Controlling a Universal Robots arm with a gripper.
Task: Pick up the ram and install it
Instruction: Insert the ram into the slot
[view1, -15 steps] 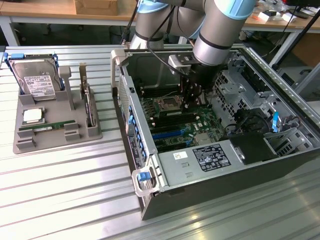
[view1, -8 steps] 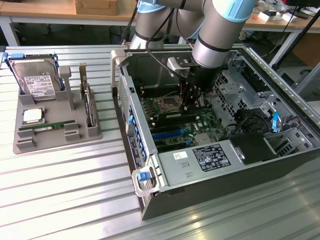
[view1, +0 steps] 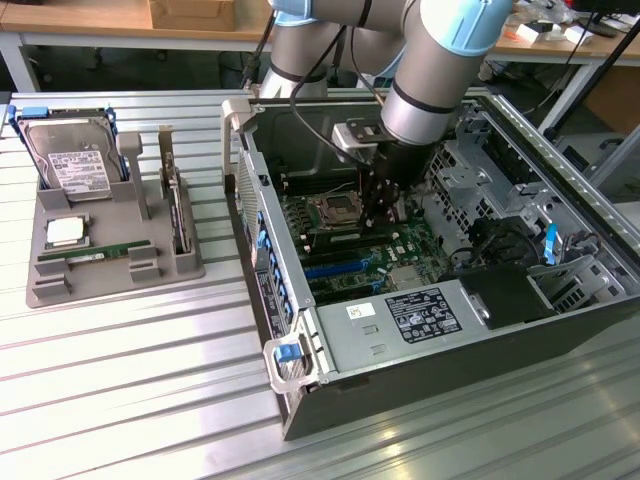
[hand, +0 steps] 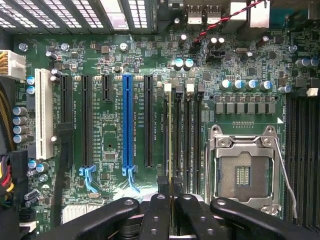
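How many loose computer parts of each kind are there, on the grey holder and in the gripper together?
Hard drive: 1
CPU chip: 1
Card with metal bracket: 1
Ram: 2, one ram on the grey holder, one ram in the shut gripper
Total: 5

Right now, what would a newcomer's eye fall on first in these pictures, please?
The arm reaching down into the open computer case, its gripper shut on a ram stick edge-on over the memory slots. Beside them, the empty CPU socket. At the exterior view's left, a grey tray holds spare parts.
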